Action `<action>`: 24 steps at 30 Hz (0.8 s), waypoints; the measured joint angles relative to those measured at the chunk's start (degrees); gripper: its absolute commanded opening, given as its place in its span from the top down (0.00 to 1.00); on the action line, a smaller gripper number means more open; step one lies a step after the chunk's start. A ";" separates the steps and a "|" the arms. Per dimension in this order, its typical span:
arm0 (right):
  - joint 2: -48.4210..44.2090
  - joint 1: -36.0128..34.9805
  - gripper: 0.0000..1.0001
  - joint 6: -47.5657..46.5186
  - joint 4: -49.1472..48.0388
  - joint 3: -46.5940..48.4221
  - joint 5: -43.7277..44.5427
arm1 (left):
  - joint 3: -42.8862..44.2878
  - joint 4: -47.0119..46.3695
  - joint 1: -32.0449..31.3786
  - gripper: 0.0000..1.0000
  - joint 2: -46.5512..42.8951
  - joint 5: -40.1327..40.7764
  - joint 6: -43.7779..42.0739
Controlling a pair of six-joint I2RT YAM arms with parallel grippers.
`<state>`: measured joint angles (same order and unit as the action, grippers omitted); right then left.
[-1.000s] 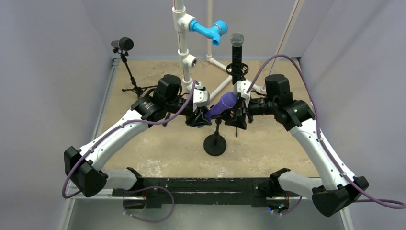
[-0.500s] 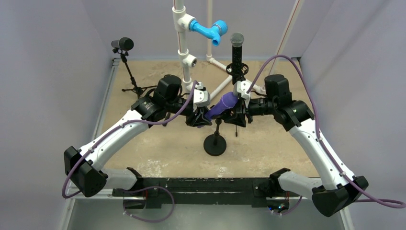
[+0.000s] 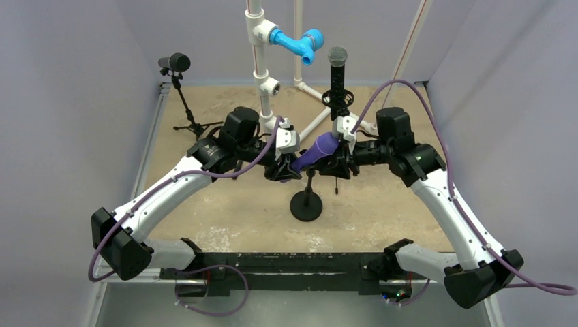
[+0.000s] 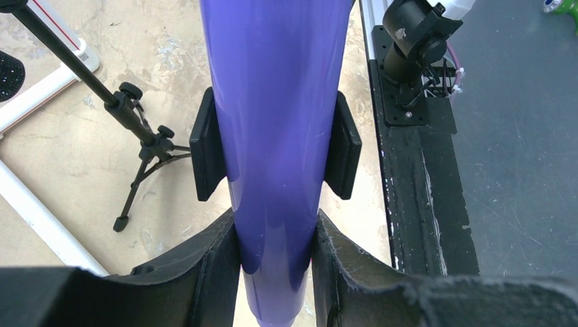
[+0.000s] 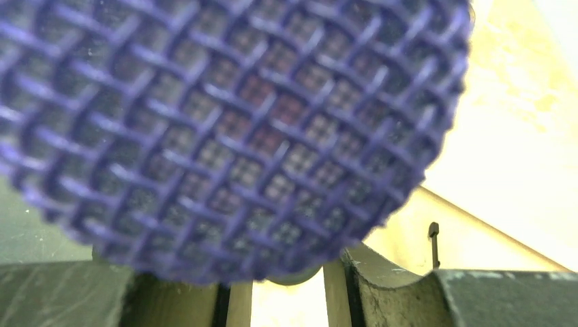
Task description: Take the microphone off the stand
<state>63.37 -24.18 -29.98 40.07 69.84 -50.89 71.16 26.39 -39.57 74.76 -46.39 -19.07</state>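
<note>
Fingers (image 4: 206, 153) of the left gripper (image 4: 275, 155) pinch the purple mic (image 4: 272, 68) by its barrel. The right gripper (image 3: 340, 161) sits at the mesh head; its grip cannot be told. The mic lies tilted over the stand (image 3: 306, 204), centre of the top view

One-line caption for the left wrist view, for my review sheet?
Left wrist view: left gripper clamped on the purple microphone, a small tripod stand on the sandy table beyond.
</note>
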 measured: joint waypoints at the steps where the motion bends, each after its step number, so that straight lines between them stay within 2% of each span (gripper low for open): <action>1: -0.04 0.02 1.00 0.04 -0.07 -0.04 -0.07 | 0.00 0.11 -0.04 1.00 0.02 0.00 0.00; 17: -2.38 0.15 1.00 -0.57 -1.33 -2.14 0.11 | 0.00 0.20 -0.17 1.00 -0.87 0.20 1.18; 24: -2.40 0.15 1.00 -0.70 -1.49 -2.16 0.42 | -0.02 -0.02 1.81 1.00 -3.21 -1.07 3.58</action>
<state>60.97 -24.03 -30.68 38.59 67.68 -50.48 71.13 26.37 -37.76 71.55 -47.46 -15.49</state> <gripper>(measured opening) 0.351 0.366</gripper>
